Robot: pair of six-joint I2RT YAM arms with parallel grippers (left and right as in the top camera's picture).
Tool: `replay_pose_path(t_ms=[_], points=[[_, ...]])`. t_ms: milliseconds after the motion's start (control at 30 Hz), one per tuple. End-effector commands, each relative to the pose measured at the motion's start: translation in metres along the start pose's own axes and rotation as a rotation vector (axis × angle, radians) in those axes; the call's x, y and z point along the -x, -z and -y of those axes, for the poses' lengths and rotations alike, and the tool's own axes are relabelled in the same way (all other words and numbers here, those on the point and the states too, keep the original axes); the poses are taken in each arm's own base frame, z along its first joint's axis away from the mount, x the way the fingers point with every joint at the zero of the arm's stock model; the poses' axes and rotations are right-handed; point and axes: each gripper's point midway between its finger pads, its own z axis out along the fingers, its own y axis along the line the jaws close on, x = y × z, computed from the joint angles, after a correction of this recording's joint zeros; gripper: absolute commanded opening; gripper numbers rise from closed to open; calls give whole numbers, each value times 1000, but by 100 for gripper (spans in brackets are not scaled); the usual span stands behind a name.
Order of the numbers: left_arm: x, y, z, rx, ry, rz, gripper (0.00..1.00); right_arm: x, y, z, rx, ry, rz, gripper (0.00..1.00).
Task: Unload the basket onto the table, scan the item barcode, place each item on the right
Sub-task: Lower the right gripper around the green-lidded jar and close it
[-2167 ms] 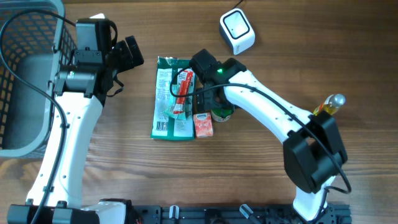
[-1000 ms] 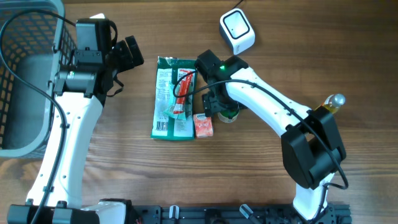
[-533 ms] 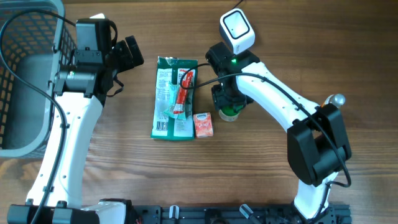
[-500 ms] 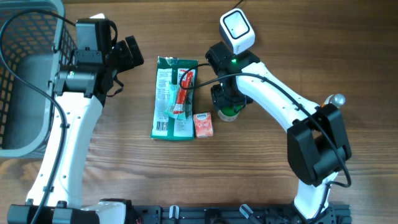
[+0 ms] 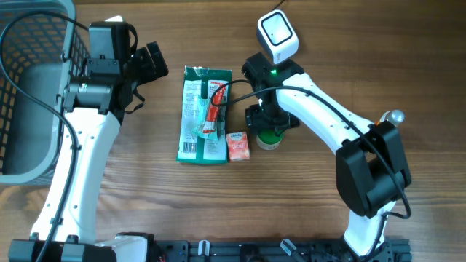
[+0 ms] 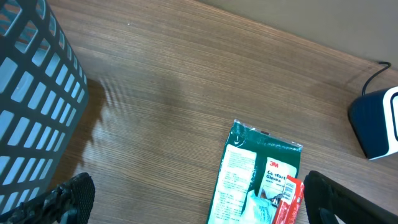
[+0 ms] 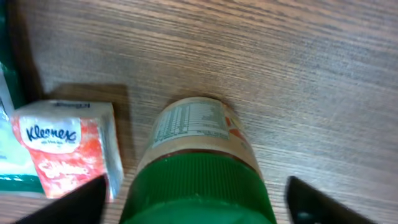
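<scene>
Fingers first: the right fingers (image 7: 71,202) are spread wide and released, one on either side of the green-lidded jar (image 7: 199,180). On the right wrist camera I see a strip of bare desk (image 7: 298,74) between each finger and the lid, so they straddle the jar without touching it and grip nothing. The jar sits on the desk with its green ribbed lid toward that camera. A beige label with a printed nutrition table wraps its side. I cannot make out a barcode on the part I see.

Just to the left of the jar lies a small Kleenex tissue pack (image 7: 65,140), separated from it by a narrow band of shadowed wood. From overhead, that pack lies against the lower right corner of a flat green 3M glove packet (image 5: 195,120), and a red-and-white sachet (image 5: 213,109) lies on top of the packet. The white barcode scanner (image 5: 277,36) stands toward the far edge of the desk, apart from the jar.

The left fingers (image 6: 65,199) are also fully released and empty. They hang over bare wood between the grey mesh basket (image 5: 29,87) and the glove packet.
</scene>
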Motion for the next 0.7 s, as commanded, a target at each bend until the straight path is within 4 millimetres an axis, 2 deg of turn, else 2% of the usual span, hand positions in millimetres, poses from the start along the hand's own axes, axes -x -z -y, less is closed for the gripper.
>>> replay_pose_path(t_ms=[0,233,400,667], points=[[7,3,-1,6,-14,20,100,-4,-3,-2,8,-10,-12,100],[7,3,-1,6,-14,20,100,-7,-17,0,7,-9,-15,100],[7,3,-1,6,-14,20,100,-7,-25,0,10,-9,-6,91],[7,3,-1,6,-14,20,100,-8,-34,0,13,-8,1,90]])
